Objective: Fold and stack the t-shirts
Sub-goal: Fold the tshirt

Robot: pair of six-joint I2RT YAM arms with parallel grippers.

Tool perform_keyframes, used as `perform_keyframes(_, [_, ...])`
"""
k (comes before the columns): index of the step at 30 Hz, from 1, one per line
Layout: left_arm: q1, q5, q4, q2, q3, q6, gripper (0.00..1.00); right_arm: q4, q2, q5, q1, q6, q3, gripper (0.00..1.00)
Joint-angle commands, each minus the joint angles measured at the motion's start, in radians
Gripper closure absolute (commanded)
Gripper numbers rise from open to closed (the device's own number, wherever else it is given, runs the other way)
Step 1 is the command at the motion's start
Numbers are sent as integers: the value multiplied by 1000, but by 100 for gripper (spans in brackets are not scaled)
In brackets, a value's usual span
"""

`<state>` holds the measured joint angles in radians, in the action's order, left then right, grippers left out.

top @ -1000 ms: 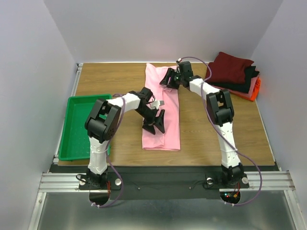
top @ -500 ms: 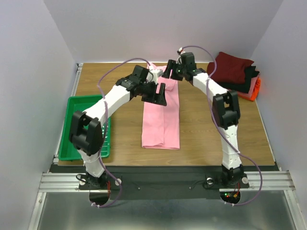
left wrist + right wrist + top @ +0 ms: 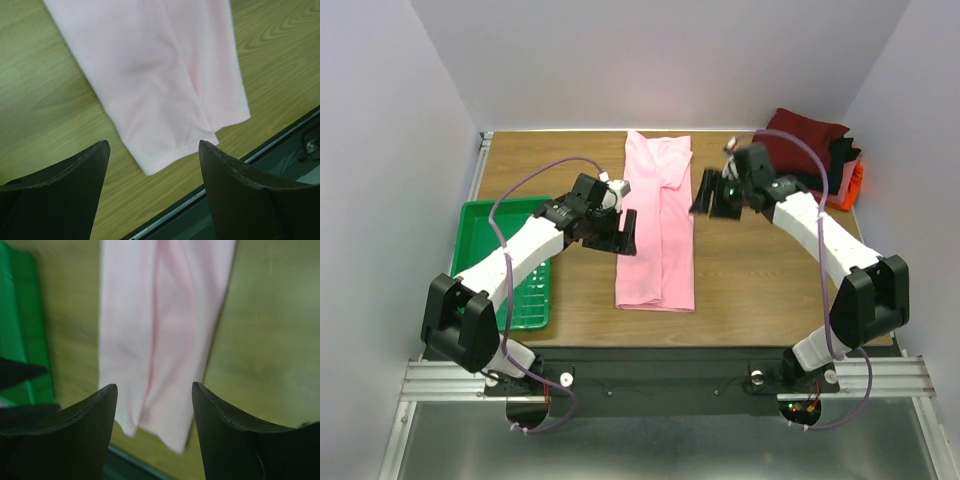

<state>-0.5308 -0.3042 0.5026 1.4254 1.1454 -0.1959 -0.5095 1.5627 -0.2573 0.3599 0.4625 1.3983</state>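
Observation:
A light pink t-shirt [image 3: 660, 235] lies flat in the middle of the table, folded lengthwise into a long strip running from the back edge toward me. My left gripper [image 3: 623, 234] hovers open at the strip's left edge, with nothing between its fingers. My right gripper [image 3: 701, 199] hangs open just off the strip's right edge, also empty. The left wrist view looks down on the near end of the pink t-shirt [image 3: 160, 75], past the left gripper [image 3: 155, 147]. In the right wrist view the pink t-shirt [image 3: 165, 325] shows blurred beyond the right gripper [image 3: 155, 390]. Folded t-shirts [image 3: 808, 148] sit stacked at the back right, dark red on top.
A green plastic tray [image 3: 485, 215] lies along the table's left side, and its edge [image 3: 22, 340] also shows in the right wrist view. The table's near edge [image 3: 280, 137] is close to the shirt's near end. Grey walls close in the back and both sides.
Both grippers have come away from the shirt's far end. The left one swung back toward me to the strip's left edge; the right one moved right and nearer. The shirt lies flat.

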Motion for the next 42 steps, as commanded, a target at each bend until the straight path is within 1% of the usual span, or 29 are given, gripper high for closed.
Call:
perform_keyframes(1, [-3,62,50,-40,-45,-56,17,-259,-58,-20,59,73,-157,33])
perform_keyframes(2, [-3,65,56,-42,-67,-72,17,-276,-87,-26,76,88,-213,34])
perform_keyframes(6, [-3,45,45,-59,-137,-89,17,-274,-112,-7,165,165,-317,36])
perform_keyframes(10, [-3,-2,11,-49,-203,-111,18,-255,-102,9,232,209,-373,38])
perform_keyframes(13, [-3,-27,-31,-52,-268,-138,19,-229,-98,4,249,229,-416,39])
perform_keyframes(17, [-3,-38,-67,-51,-303,-152,19,-190,-76,9,269,234,-447,41])
perform_keyframes(22, [-3,-32,-87,-34,-319,-148,19,-126,-21,26,275,225,-469,44])
perform_keyframes(30, [-3,-39,-88,-10,-323,-139,19,-40,37,9,281,249,-498,47])
perform_keyframes(38, [-3,-35,-81,0,-337,-145,20,-29,59,-17,310,272,-521,59])
perform_keyframes(39, [-3,-36,-81,0,-338,-146,21,-29,54,-20,312,272,-522,62])
perform_keyframes(40, [-3,-42,-81,4,-340,-148,21,-29,53,-22,315,275,-522,68])
perform_keyframes(42, [-3,-49,-81,12,-345,-160,22,-30,49,-22,318,274,-527,74])
